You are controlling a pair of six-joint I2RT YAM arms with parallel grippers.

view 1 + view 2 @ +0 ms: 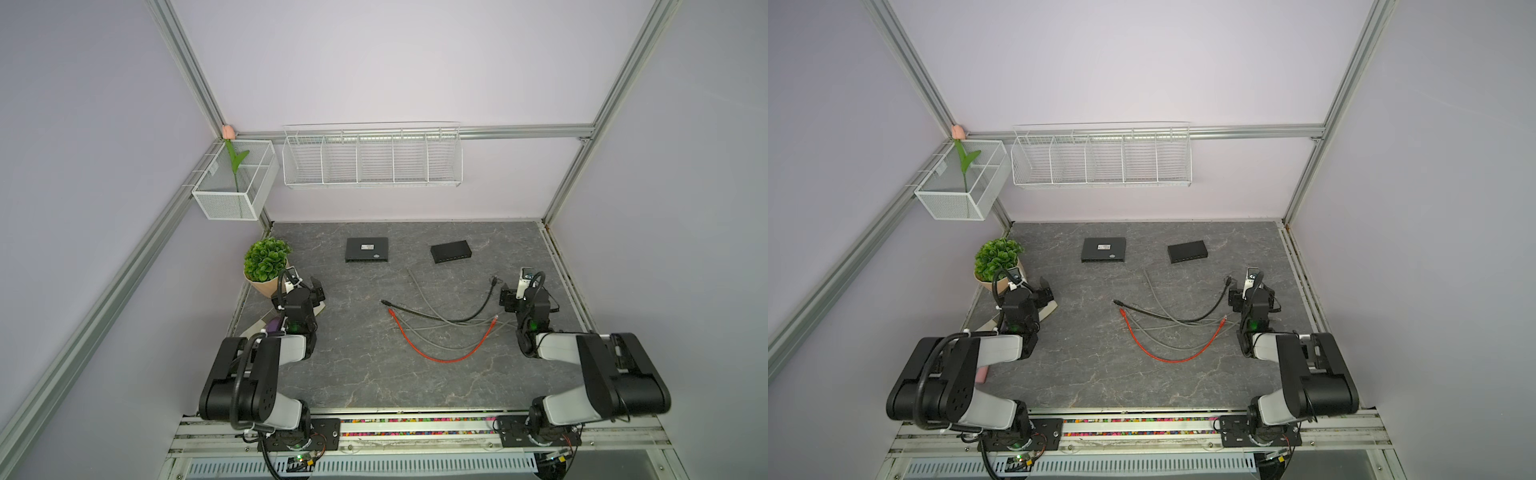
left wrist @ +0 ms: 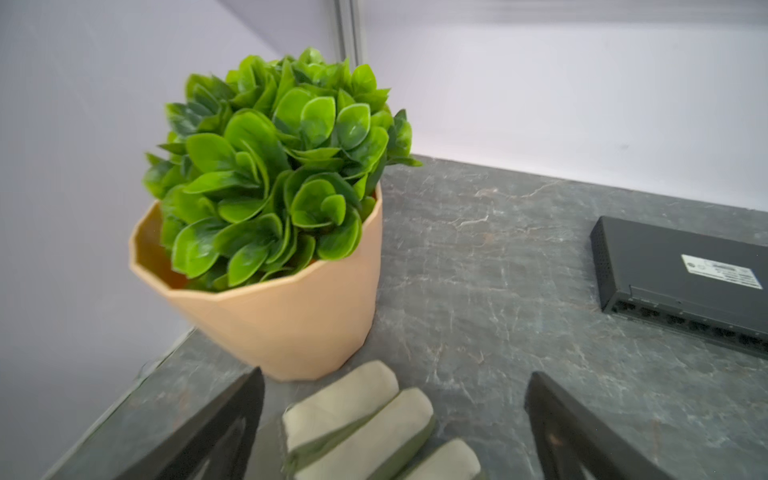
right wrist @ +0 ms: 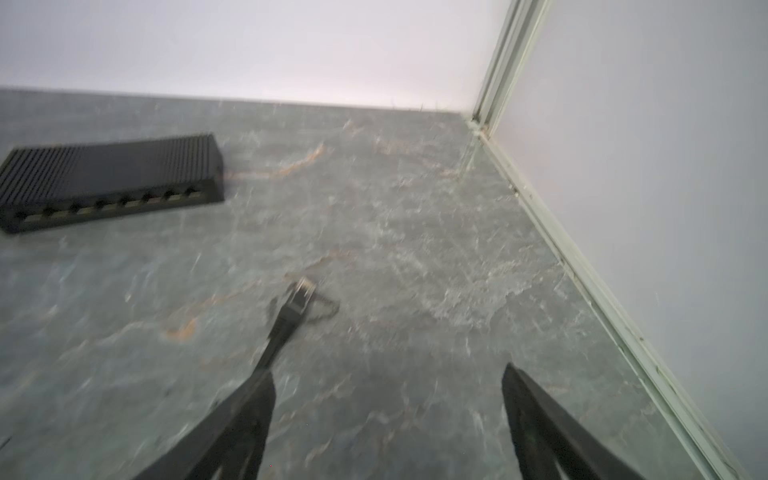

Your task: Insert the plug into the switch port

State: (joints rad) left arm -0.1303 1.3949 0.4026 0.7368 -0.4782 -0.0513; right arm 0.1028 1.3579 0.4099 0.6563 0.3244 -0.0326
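Two black switches lie at the back of the table: a flat one with a white label [image 1: 366, 249] [image 2: 673, 274] and a ribbed one [image 1: 451, 252] [image 3: 108, 174] showing its row of ports. A black cable [image 1: 457, 318] curves across the middle. One of its plugs [image 1: 493, 281] [image 3: 302, 293] lies just ahead of my right gripper [image 1: 505, 293] [image 3: 388, 370], which is open and empty. The cable's other plug [image 1: 384, 302] lies mid-table. My left gripper [image 1: 313, 291] [image 2: 395, 374] is open, low over a beige and green padded item [image 2: 345, 399], holding nothing.
A red cable [image 1: 436, 357] and grey cables [image 1: 419, 286] tangle with the black one. A potted plant [image 1: 266, 262] [image 2: 274, 174] stands close ahead of the left gripper. White wire baskets [image 1: 374, 160] hang on the back and left walls. The right wall rail [image 3: 582, 266] runs beside the right gripper.
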